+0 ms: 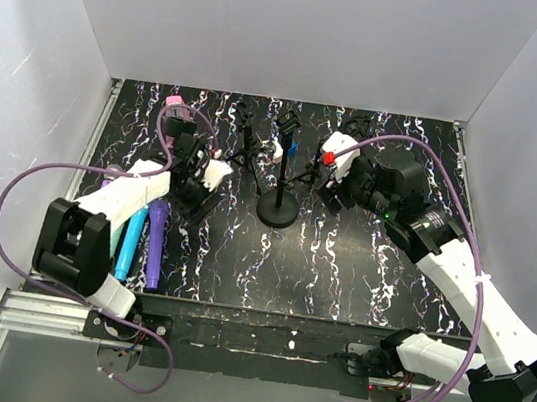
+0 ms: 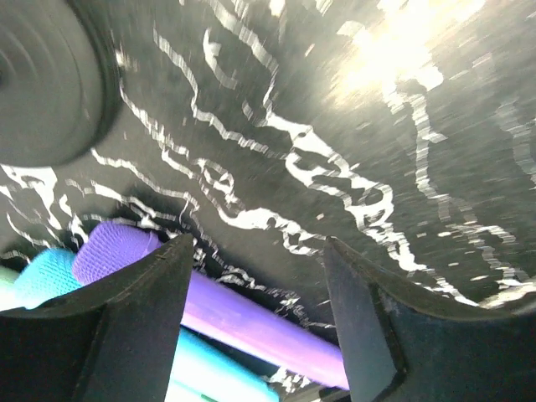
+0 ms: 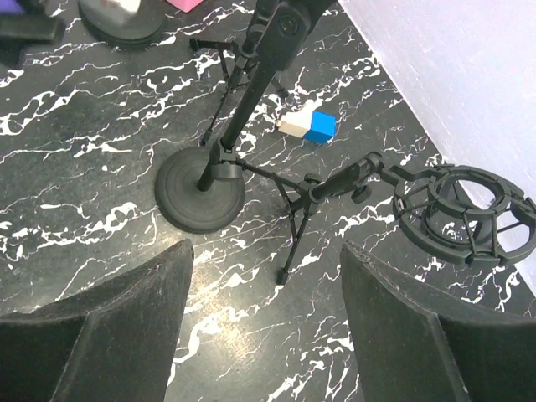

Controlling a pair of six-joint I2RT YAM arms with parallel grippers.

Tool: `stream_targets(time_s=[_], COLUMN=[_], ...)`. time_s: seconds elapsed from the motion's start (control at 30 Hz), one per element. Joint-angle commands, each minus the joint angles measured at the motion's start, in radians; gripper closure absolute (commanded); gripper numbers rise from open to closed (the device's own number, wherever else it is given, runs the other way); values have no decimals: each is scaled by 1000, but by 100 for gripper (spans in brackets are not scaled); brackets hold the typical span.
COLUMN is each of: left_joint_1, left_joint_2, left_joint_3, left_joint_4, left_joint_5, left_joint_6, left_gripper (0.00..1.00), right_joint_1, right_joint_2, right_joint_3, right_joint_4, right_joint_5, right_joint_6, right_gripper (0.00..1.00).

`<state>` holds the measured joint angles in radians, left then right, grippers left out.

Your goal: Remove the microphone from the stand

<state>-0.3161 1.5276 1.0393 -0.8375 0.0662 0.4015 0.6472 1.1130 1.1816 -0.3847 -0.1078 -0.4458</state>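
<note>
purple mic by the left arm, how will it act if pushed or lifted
The purple mic lies flat and looks round and smooth, so it would probably roll if nudged sideways. The blue mic alongside may stop it rolling that way. It looks rigid, so likely no flex when lifted.

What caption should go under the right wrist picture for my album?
Open right gripper hovers above a round-base stand and a tripod shock mount.

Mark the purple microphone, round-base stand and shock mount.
purple microphone (image 2: 251, 322): left wrist view, handle.
round-base stand (image 3: 188, 209): right wrist view, base disc.
shock mount (image 3: 405, 209): right wrist view, outer ring.
</note>
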Motion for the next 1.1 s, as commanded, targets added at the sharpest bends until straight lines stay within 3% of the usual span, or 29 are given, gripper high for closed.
stream_targets(time_s=[0.0, 0.1, 0.2, 0.37, 0.5, 0.73, 0.83, 1.07], left_joint_1=[3, 2, -6, -6, -20, -93, -104, -113], left_joint_2=[-156, -274, -304, -184, -123, -6, 26, 51], left_joint_3=[108, 91, 106, 255, 266, 373, 386, 407], left_joint_4=[81, 254, 440, 520, 743, 808, 828, 813], left_joint_5=[324, 535, 639, 710, 759, 776, 773, 811], left_joint_6=[37, 40, -32, -185, -328, -308, -306, -305], left_gripper=[33, 29, 29, 28, 29, 31, 37, 65], right_joint_1=[-12, -37, -95, -176, -202, -202, -202, -202], right_joint_2=[-44, -56, -61, -47, -25, -4, 8, 21], right_joint_3=[20, 19, 30, 41, 42, 27, 32, 18], right_joint_4=[-35, -77, -132, -183, -187, -175, -184, -164], right_joint_5=[2, -21, -99, -206, -279, -328, -331, -331], right_joint_6=[-8, 30, 103, 180, 229, 265, 269, 277], right_gripper=[22, 22, 22, 22, 22, 22, 23, 23])
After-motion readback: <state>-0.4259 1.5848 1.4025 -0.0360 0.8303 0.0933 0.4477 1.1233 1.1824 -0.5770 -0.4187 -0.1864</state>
